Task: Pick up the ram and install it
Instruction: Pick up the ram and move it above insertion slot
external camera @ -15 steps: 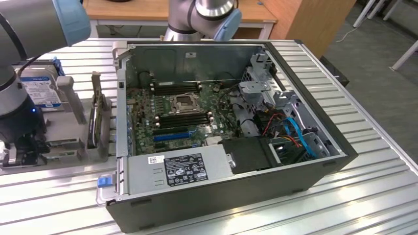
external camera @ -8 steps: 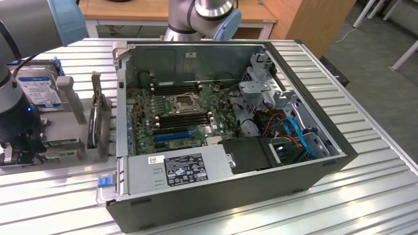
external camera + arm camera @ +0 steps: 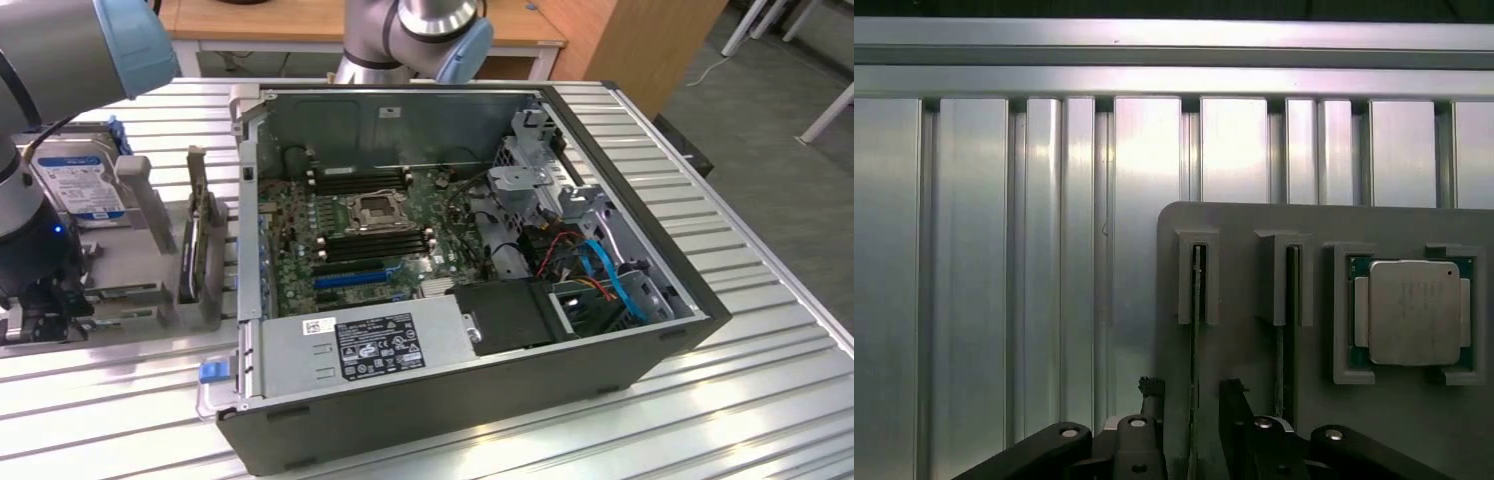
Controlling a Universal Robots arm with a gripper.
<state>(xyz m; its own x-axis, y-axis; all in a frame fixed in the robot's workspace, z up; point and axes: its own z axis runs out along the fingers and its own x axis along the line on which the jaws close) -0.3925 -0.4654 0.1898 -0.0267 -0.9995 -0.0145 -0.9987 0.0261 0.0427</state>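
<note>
Your gripper (image 3: 1191,386): fingers spread, straddling the ram (image 3: 1197,290) | ram on edge in gray holder (image 3: 1244,225) | not pinched.

Ribbed alu table (image 3: 107,400) carries open PC case (image 3: 441,425) & grey parts fixture (image 3: 1239,300).

Ribbed metal table (image 3: 747,400), wooden desk (image 3: 267,20) and wooden cabinet (image 3: 641,40) behind it, grey floor (image 3: 761,110) beyond.

Bright, even light lay over the ribbed metal bench (image 3: 761,400) — its slats carried pale streaks of glare in the wrist view. The open computer case (image 3: 507,405) held shadow in its deeper corners, and the silver chip (image 3: 1412,312) gleamed dully.
</note>
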